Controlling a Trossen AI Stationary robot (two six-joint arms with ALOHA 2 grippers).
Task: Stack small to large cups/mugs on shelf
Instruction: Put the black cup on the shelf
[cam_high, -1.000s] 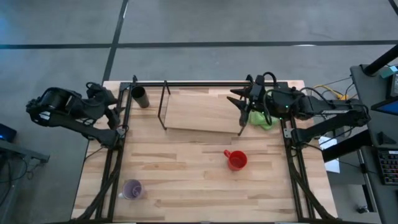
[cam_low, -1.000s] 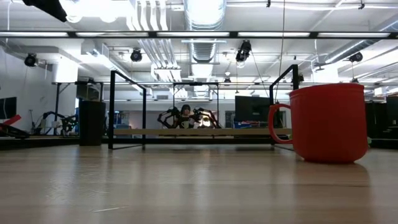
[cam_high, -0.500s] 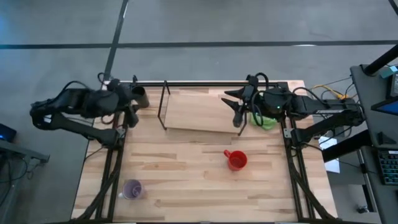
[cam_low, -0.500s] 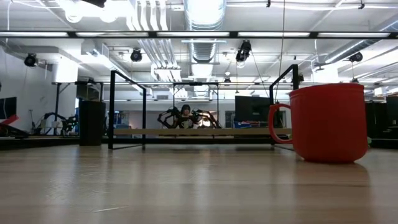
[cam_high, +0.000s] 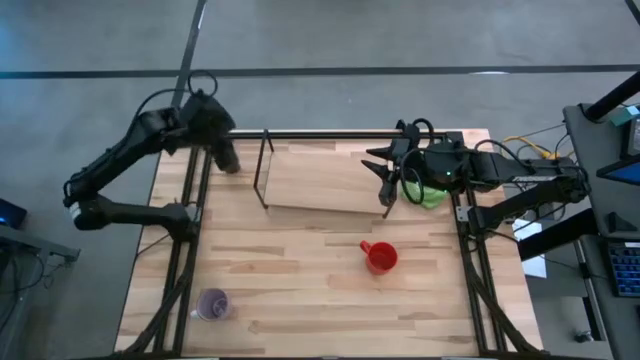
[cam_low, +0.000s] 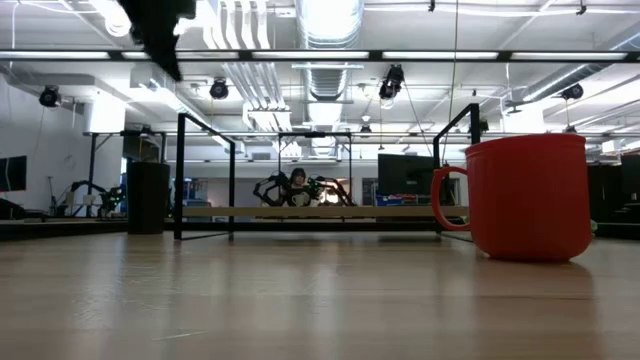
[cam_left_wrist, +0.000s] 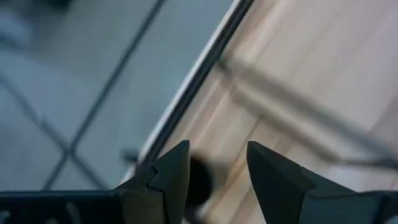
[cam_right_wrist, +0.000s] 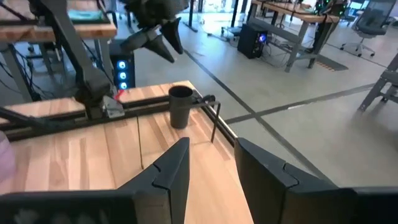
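Note:
The black tumbler (cam_high: 229, 157) stands upright on the table's far left corner, left of the shelf (cam_high: 320, 178). It also shows in the right wrist view (cam_right_wrist: 180, 106) and the low view (cam_low: 148, 197). My left gripper (cam_high: 218, 135) hangs open above it, touching nothing; a dark blurred shape (cam_left_wrist: 199, 182) shows between its fingers. The red mug (cam_high: 380, 257) stands on the table in front of the shelf, handle to the left. The pale purple cup (cam_high: 212, 304) stands near the front left. My right gripper (cam_high: 381, 181) is open and empty at the shelf's right end.
A bright green cloth (cam_high: 426, 193) lies under my right arm at the table's right edge. The black table frame's rail (cam_high: 330, 134) runs along the far edge and its struts run down both sides. Bare wood lies between the mug and the purple cup.
My left arm has swung from its folded place off the table's left edge toward the far left corner. Its gripper now hangs over the black tumbler. The cups and the shelf have not moved.

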